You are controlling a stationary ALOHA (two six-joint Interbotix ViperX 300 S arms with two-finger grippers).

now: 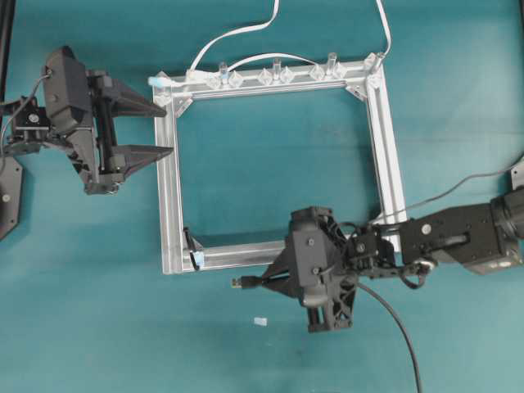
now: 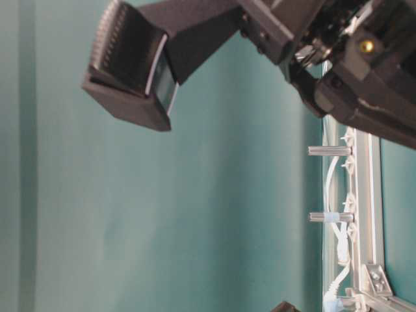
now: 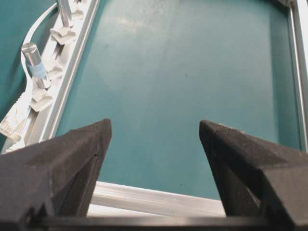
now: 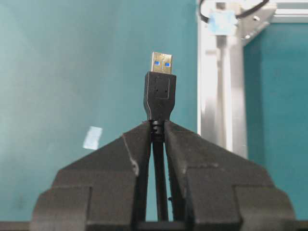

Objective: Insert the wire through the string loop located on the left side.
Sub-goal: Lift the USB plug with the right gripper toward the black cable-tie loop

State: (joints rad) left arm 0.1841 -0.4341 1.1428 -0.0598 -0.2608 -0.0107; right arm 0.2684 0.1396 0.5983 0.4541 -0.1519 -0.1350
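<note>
**Lining the plug up with the loop before pushing through**

The wire [image 4: 159, 91] sits pinched between the closed jaws of the right gripper [image 4: 159, 132], clamped just behind the black plug body so the silver tip juts out free ahead of the fingers. In the overhead view the plug [image 1: 239, 282] points left, just below the near rail of the aluminium frame [image 1: 169, 196], with its cable trailing off to the near right.

The string loop [image 1: 191, 244] stands at the frame's near-left corner, a thin black arc with a pale-blue bit at its base. From the right wrist view it shows ahead and to the right of the plug tip, so the two are not yet aligned; the plug looks aimed to pass beside the corner, not through the opening.

To do this step well, I judge the plug should be shifted until its tip faces the loop's open plane squarely, then eased forward slowly. The loop is limp and small; a skewed approach would likely push it flat or snag it.

The left gripper [image 1: 164, 129] hangs with jaws spread wide and empty over the far-left part of the frame, well apart from the loop. White cables [image 1: 246, 31] and metal pegs [image 1: 276, 72] along the far rail play no part
</note>
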